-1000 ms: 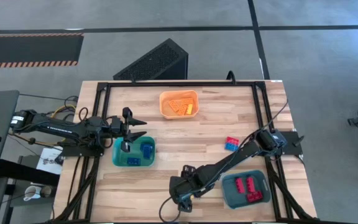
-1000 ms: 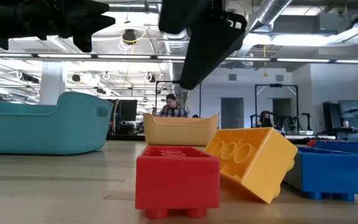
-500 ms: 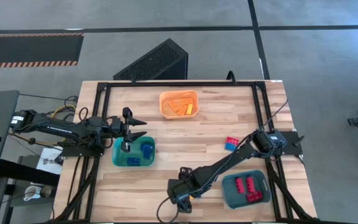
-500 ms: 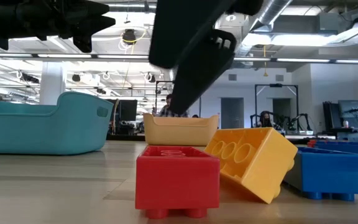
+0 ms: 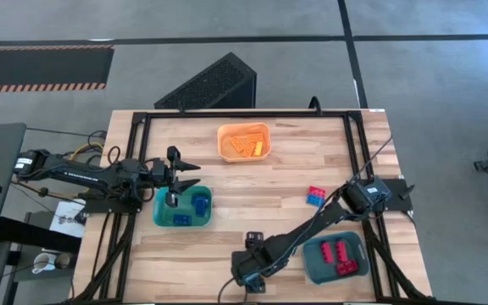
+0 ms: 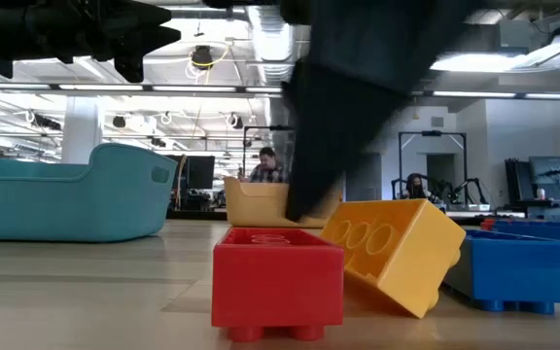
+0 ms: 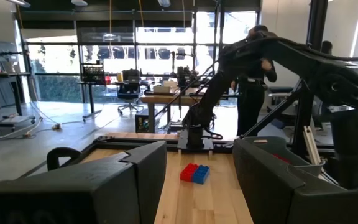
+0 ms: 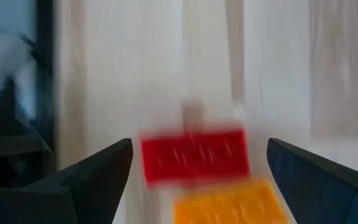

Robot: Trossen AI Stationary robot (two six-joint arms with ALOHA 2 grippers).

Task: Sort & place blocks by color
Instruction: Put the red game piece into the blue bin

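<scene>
**Right jaws spread above red and yellow blocks at the near edge**

Red block (image 8: 195,155) lies flat on the wooden surface (image 5: 286,182), studs down, squarely in the gap between the right arm's two dark fingers (image 8: 89,180); neither finger touches it. Yellow block (image 8: 231,204) sits just beside it, touching or nearly so. In the low view the same red block (image 6: 277,280) stands in front, the yellow block (image 6: 393,252) tilted against its side, and a blue block (image 6: 525,268) just past the yellow one.

Right gripper (image 5: 251,273) is at the near edge of the surface, pointing down over this cluster, jaws released and wide. From table height it shows as a dark mass hanging above the red and yellow blocks; whether it touches them cannot be told.

A red-and-blue pair of blocks (image 5: 316,196) lies in the open toward the right side of the surface, well apart from both grippers.

Bins: orange bin (image 5: 244,141) at the far middle holds orange-yellow pieces; teal bin (image 5: 181,207) on the left holds blue blocks; a second teal bin (image 5: 335,257) at near right holds red blocks.

Left gripper (image 5: 190,174) hangs over the far edge of the left teal bin, jaws partly parted, nothing seen between them.

A person (image 6: 270,169) stands in the room beyond.
</scene>
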